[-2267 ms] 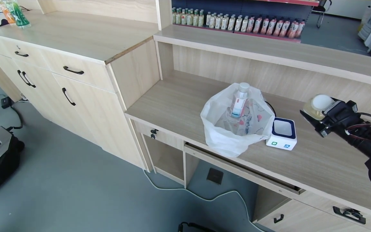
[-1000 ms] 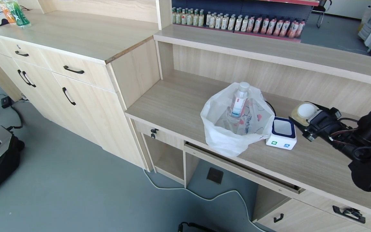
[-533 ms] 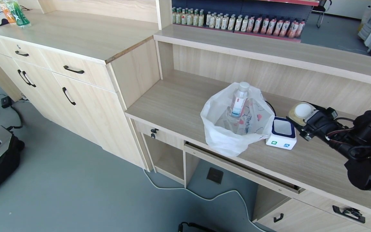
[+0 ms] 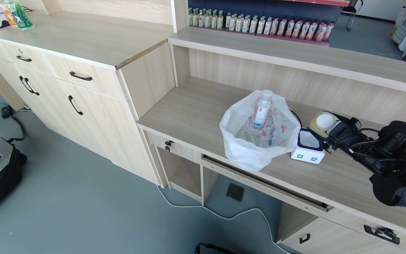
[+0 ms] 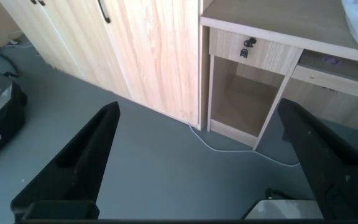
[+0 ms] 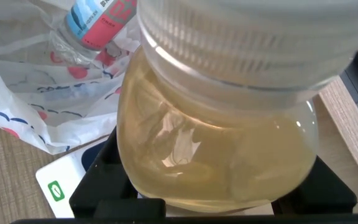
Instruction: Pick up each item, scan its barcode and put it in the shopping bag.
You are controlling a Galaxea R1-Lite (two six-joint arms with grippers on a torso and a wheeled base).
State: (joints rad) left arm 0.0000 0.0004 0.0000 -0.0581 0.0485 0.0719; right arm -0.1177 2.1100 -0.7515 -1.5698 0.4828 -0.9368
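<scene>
The left gripper (image 5: 197, 168) hangs over the grey floor (image 5: 160, 140), fingers spread wide with nothing between them. At the head view's middle right, the right gripper (image 4: 327, 133) has its fingers clamped on a white-lidded jar (image 4: 324, 121) of yellowish liquid, just above the upper right corner of the white-and-blue scanner (image 4: 307, 151) on the surface (image 4: 196, 116). Just left of the scanner, the open shopping bag (image 4: 245, 151) holds a clear bottle (image 4: 261, 109), leaning.

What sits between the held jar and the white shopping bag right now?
Head view: a white blue-topped scanner box stands on the counter between the white-lidded jar of yellowish liquid and the white plastic shopping bag.
</scene>
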